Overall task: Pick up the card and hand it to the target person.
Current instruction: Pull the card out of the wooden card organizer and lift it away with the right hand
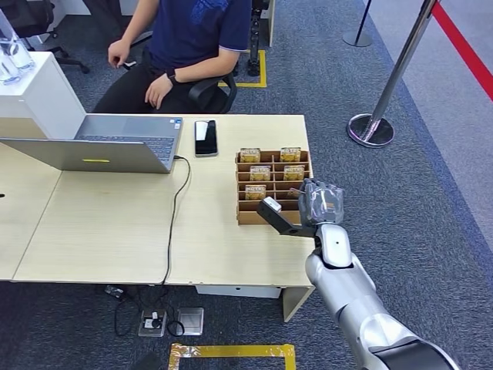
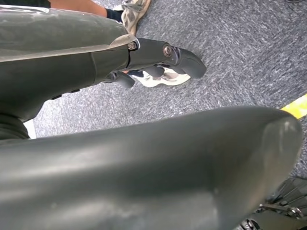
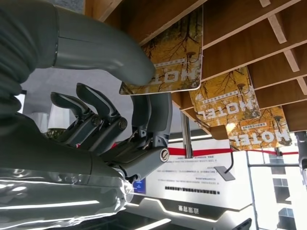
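Nearest: right arm (image 1: 360,308), silver, reaching up from the lower right to the near right corner of the rack. Right hand (image 1: 320,202) at that corner, thumb (image 3: 108,45) and a dark finger (image 3: 152,115) pinching a card (image 3: 173,52); grasp reads as closed on the card's edge, remaining fingers curled below, holding nothing.

Card: thin, stiff, rounded corners, glossy face printed with yellow autumn foliage and the word "HOTEL". Location: at the rack's near right slot, far edge seemingly still between the wooden dividers, near edge in the pinch. Uncertain whether fully free of the slot.

Risks, judged: shallow pinch at one edge only, so slip or rotation likely if lifted fast; glossy face offers little grip. Card edge catching on a divider could drag the light rack (image 1: 244,216) or flick neighbouring cards (image 3: 224,103) out. Long handover across the table to the seated person; drop possible mid-carry.

Left hand (image 2: 163,60): hanging over grey carpet, fingers loosely curled, nothing held.

Middle distance: wooden table (image 1: 105,231), black cable, phone (image 1: 206,137), open laptop (image 1: 110,142).

Farthest: seated person (image 1: 186,46) in a dark shirt behind the table, hands resting at the lap; stanchion base (image 1: 370,129) to the right.
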